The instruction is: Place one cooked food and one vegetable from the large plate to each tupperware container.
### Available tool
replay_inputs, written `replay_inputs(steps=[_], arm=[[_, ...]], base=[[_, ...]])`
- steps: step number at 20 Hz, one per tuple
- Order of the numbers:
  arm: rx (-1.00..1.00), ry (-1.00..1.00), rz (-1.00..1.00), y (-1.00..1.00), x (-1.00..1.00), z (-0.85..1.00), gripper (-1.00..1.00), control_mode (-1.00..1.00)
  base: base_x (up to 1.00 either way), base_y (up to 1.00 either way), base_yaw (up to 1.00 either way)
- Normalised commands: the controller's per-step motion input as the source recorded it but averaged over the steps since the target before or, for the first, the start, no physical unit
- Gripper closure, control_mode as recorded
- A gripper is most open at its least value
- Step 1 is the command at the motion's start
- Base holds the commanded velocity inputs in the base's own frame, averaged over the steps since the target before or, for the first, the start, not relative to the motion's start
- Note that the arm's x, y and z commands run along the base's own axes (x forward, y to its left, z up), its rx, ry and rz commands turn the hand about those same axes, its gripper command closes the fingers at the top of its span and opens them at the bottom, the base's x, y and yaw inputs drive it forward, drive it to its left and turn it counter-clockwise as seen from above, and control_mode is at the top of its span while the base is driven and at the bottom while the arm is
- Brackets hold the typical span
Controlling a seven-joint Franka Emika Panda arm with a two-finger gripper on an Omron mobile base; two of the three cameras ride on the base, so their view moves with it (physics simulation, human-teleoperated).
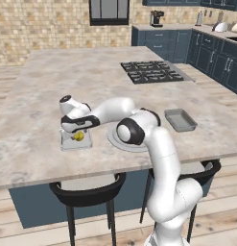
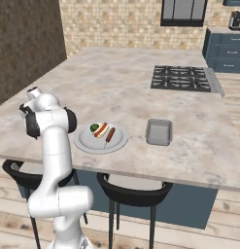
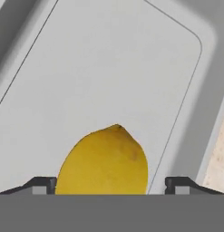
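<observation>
Claw: our claw hangs low over the left tray, its tips on either side of a yellow lemon-shaped piece; in the hand view the tips stand wider than it with a gap on the right only, the left tip right at its edge, so we read the claw as released (we cannot tell whether the piece rests on the tray floor).
Left tray: the grey tupperware container sits on the worktop just left of the plate, with the yellow piece in it.
Large plate: the round plate lies near the worktop's front edge and carries a green vegetable, a red-and-pale strip of food and a brown sausage.
Right tray: the second container stands to the right of the plate, apart from it.
</observation>
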Motion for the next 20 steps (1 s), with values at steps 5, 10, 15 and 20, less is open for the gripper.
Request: replay_inputs(steps=[5,10,15,20], arm=[[0.0,0.0,0.0,-0.13,0.04,0.02,-1.0,-1.0],[0.0,-0.13,0.0,-0.6,-0.54,0.48,-1.0,-1.0],[0.0,-0.09,-0.02,-0.92,-0.29,0.37,-1.0,-1.0],[0.0,-0.01,-0.21,-1.0,-0.05,0.19,-1.0,-1.0]], base=[[0.0,0.0,0.0],[0.0,0.0,0.0],[0.0,0.0,0.0],[0.0,0.0,0.0]])
